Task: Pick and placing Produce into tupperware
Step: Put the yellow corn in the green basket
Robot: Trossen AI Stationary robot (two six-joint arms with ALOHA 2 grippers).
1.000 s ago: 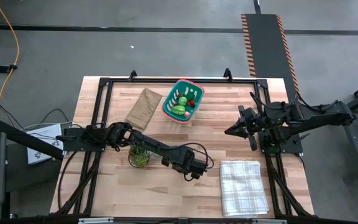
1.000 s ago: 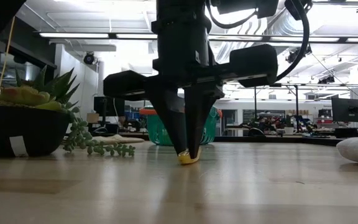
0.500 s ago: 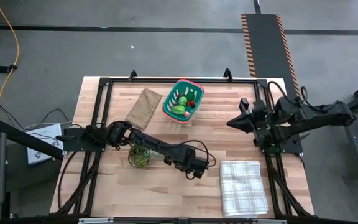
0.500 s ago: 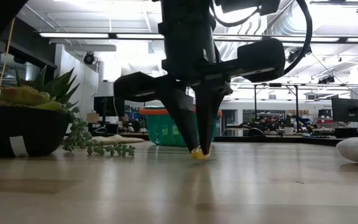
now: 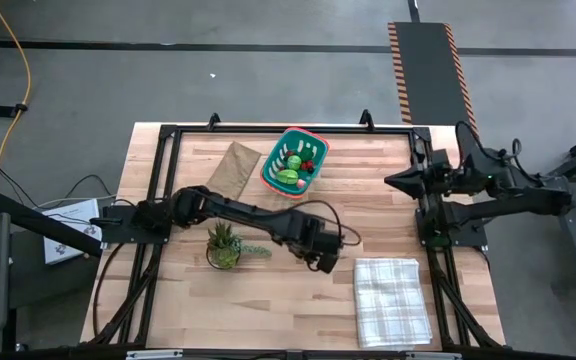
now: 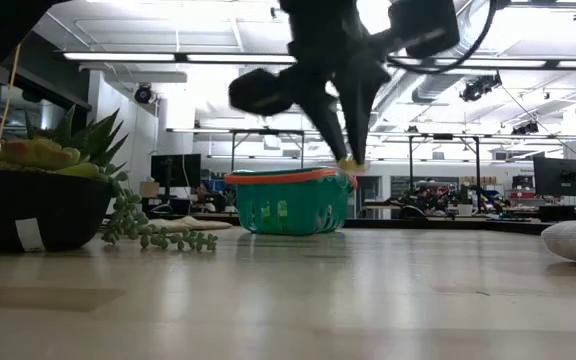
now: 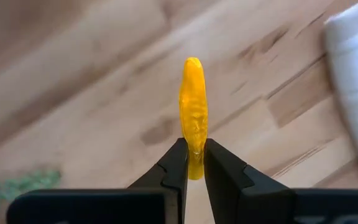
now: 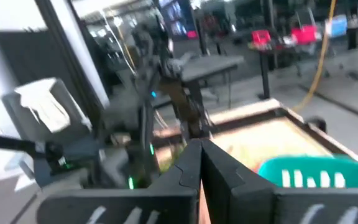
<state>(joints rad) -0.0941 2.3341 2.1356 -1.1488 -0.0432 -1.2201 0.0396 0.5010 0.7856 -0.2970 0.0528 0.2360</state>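
**Thin grip on the yellow piece above the worktop**

The left pincer [image 7: 193, 163] is clenched on a small yellow piece of produce [image 7: 193, 112], and it grasps only the lower end; most of the piece stands out past the fingertips [image 7: 178, 163]. In the low view the piece hangs clear of the worktop [image 6: 368, 300], nearer the camera than the tupperware [image 6: 288, 203].

In my judgement the main risk is that the piece slips or turns during the carry, because the hold is so narrow. It could also strike the orange rim and fall outside.

The tupperware [image 5: 294, 160] lies well apart, already holding several pieces. The right pincer [image 8: 200, 163] is closed and empty at the worktop's right edge.

No brand, label or writing can be read.
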